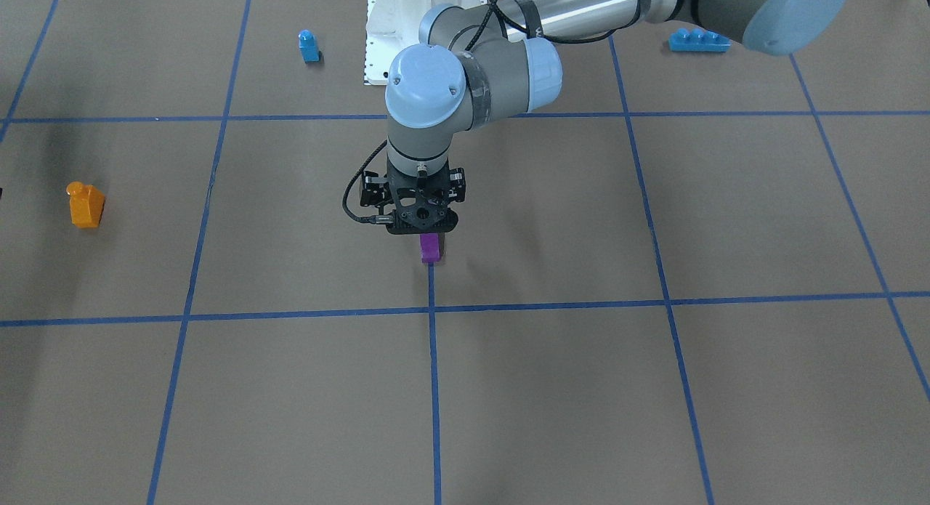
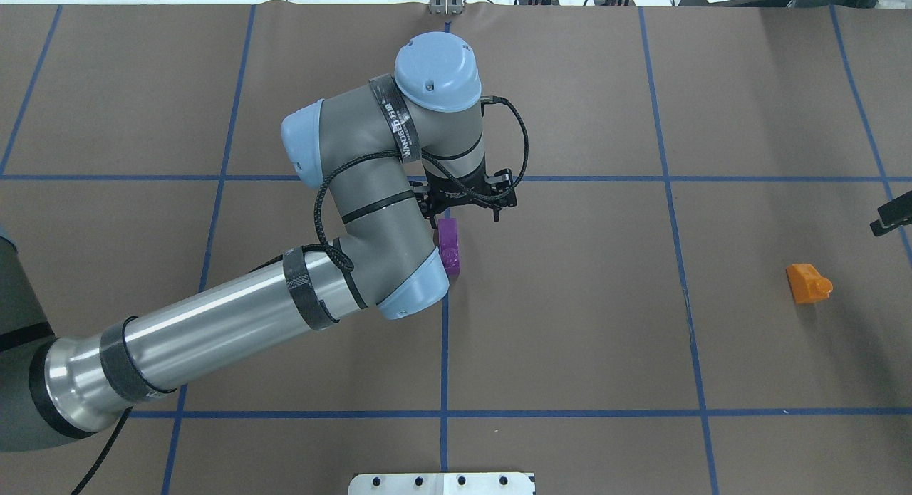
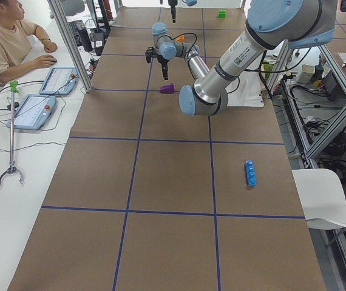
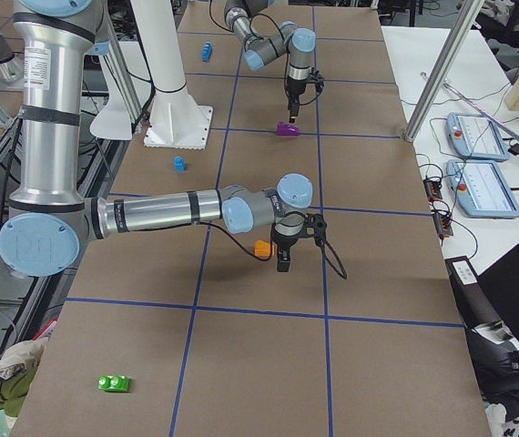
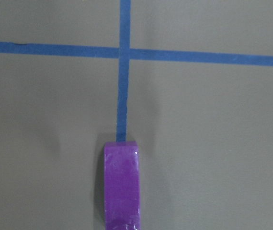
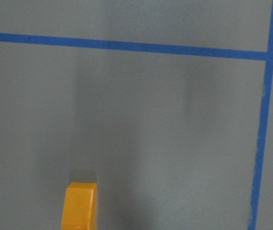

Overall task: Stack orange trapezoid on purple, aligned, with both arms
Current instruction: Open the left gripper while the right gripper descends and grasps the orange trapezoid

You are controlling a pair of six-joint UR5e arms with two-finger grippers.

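The purple block (image 1: 430,248) sits on the brown table on a blue tape line, near the middle. It also shows in the overhead view (image 2: 449,246) and low in the left wrist view (image 5: 121,187). My left gripper (image 1: 423,227) hangs just above it, apart from it; it is open. The orange trapezoid (image 2: 809,283) stands alone far to my right and shows low in the right wrist view (image 6: 80,205). My right gripper (image 4: 284,262) is well above the table near it, not touching it. I cannot tell whether it is open or shut.
A small blue single-stud block (image 1: 309,46) stands by the white pedestal (image 1: 381,33). A long blue brick (image 1: 699,40) lies on my left side. A green block (image 4: 114,383) lies far out on my right. Operators' tablets (image 3: 36,112) lie on the white side table.
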